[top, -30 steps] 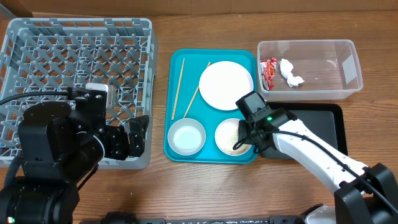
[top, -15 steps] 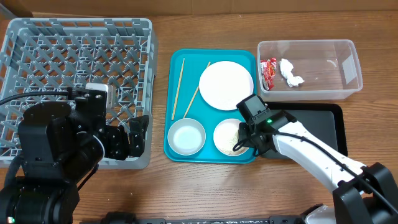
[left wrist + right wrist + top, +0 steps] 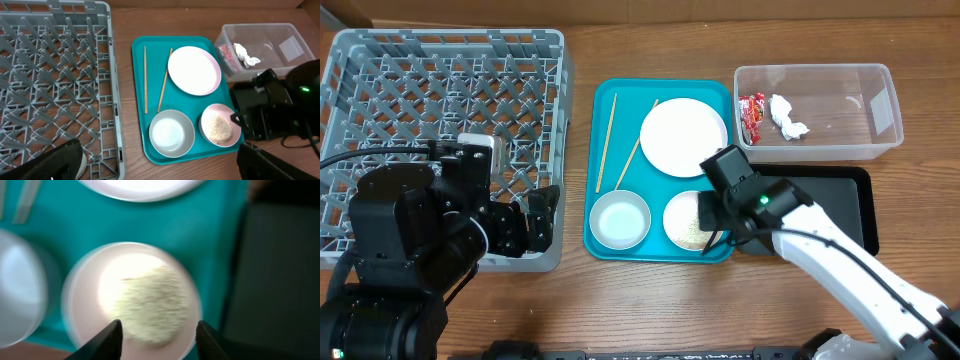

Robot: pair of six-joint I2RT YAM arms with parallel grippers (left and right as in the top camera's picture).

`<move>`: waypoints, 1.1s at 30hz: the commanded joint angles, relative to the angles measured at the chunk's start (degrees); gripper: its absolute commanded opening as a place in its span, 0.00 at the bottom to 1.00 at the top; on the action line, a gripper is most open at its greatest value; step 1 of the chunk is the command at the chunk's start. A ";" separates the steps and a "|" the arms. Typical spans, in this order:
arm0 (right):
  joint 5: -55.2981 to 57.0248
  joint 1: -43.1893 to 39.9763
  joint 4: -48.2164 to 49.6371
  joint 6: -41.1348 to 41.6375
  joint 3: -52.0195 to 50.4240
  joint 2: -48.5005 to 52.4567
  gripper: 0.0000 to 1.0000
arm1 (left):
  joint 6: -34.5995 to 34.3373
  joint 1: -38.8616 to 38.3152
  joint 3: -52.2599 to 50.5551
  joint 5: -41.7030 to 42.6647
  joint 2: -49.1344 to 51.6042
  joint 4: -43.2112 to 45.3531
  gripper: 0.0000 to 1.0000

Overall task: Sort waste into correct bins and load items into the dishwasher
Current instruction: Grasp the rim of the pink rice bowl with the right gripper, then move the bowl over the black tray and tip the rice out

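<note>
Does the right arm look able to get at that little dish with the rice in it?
Probably yes. The right hand hangs open just above the rice dish, with the dish's edge showing between its two fingers, and nothing lies in the way.

Overhead view: bright, evenly lit from above, sharp except for the motion-blurred right arm. Shadows soft and short, kept close under objects. Faint sheen seen on plate (image 3: pixel 684 137) and tub (image 3: pixel 815 68) wall.

Left wrist view: well lit, sharp across middle. Left fingers (image 3: pixel 45 165) rendered dark and out of focus (bottom corners only).

Right wrist view: smeared by blur throughout. Bowl (image 3: pixel 82 305) interior washed out to white at upper left. Rice (image 3: pixel 150 305) grain detail lost. Black tray (image 3: pixel 280 270) shown as flat dark mass. Right fingers (image 3: pixel 107 342) seen as dark silhouettes.
</note>
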 commanded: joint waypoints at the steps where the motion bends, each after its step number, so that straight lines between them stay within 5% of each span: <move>1: -4.98 4.59 0.02 -10.84 1.22 -1.03 0.52 | -0.81 -0.26 0.37 -0.52 -0.02 0.02 1.00; 8: -5.07 9.73 1.22 -13.70 0.96 5.46 0.50 | -0.81 -0.26 0.37 -0.52 -0.02 0.02 1.00; 14: -5.05 9.94 3.26 -16.63 0.96 12.26 0.39 | -0.81 -0.26 0.37 -0.52 -0.02 0.02 1.00; 22: -5.05 9.81 4.13 -16.35 1.38 13.64 0.05 | -0.81 -0.26 0.37 -0.52 -0.02 0.02 1.00; 33: -4.31 7.10 0.50 -5.27 6.03 5.62 0.04 | -0.81 -0.26 0.37 -0.52 -0.02 0.02 1.00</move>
